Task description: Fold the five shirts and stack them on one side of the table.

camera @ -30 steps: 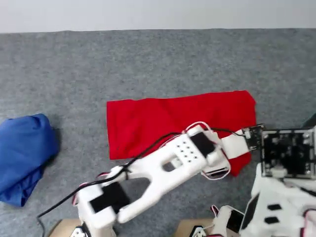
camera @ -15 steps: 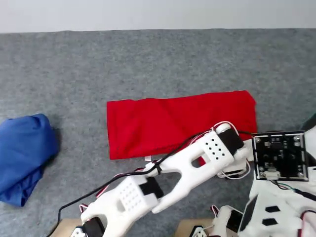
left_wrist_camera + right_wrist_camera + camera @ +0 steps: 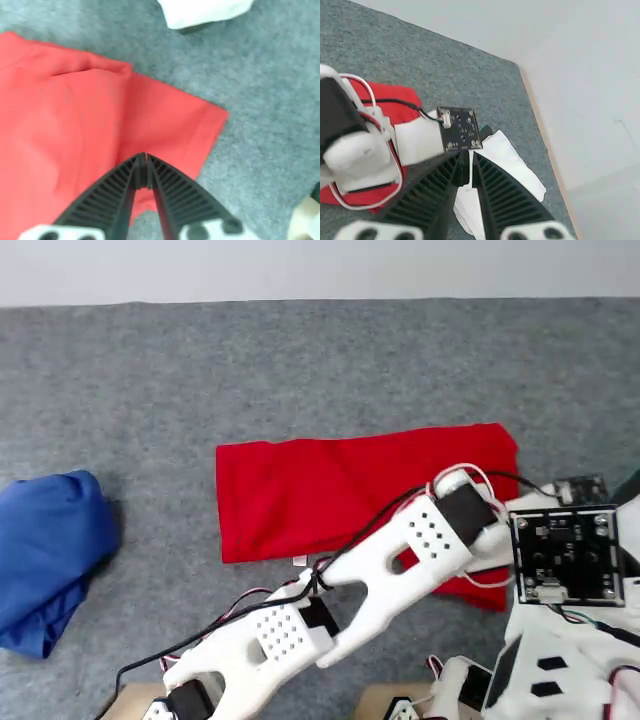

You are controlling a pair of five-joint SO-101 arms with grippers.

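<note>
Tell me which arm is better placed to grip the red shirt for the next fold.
Probably left. The left gripper hangs over the red shirt near its corner, so it needs only to open and lower. The right gripper is over a white cloth beside the shirt, off the red fabric.

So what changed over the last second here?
The left gripper swung along the red shirt toward its right end, its arm stretching farther out. No grasp or release shows. The red shirt's near right corner has shifted outward, and the blue shirt lies where it was.
</note>
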